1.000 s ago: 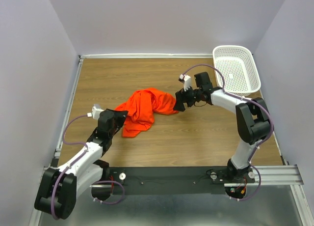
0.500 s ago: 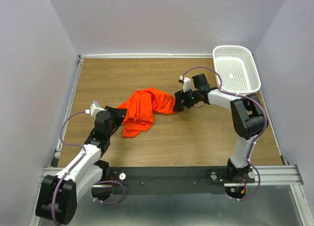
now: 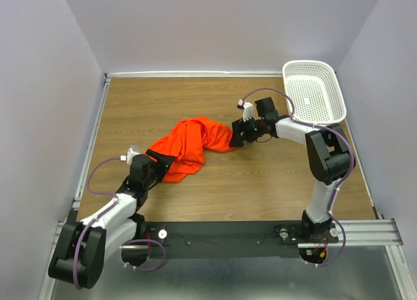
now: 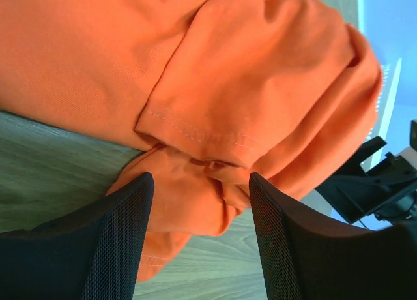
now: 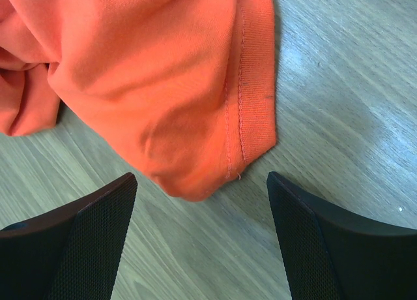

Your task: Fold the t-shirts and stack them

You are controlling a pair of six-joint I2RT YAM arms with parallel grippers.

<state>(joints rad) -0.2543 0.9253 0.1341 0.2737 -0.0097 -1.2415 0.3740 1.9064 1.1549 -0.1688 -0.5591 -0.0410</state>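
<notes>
1. The left arm has pulled back toward the near edge of the table (image 3: 273, 182) and sits lower than a second ago. The left gripper (image 3: 161, 162) is now at the near-left edge of the orange t-shirt (image 3: 192, 142).
2. More orange shows on that side now, like a flap reaching out toward the gripper.
3. The left fingers (image 4: 98, 248) are spread wide, with a bunched sleeve hem lying between them. They are not pinching it.
4. The right gripper (image 3: 233, 138) has hardly moved. Its fingers (image 5: 326, 248) are also wide apart, with a corner of the shirt's hem lying flat on the wood between them.
5. The shirt is in a crumpled heap in the middle of the table (no fold yet). I think both arms are lining up to grab edges and spread it out, so the job has barely started.
6. The white basket (image 3: 314, 91) sits at the far right, well apart from the shirt.
</notes>
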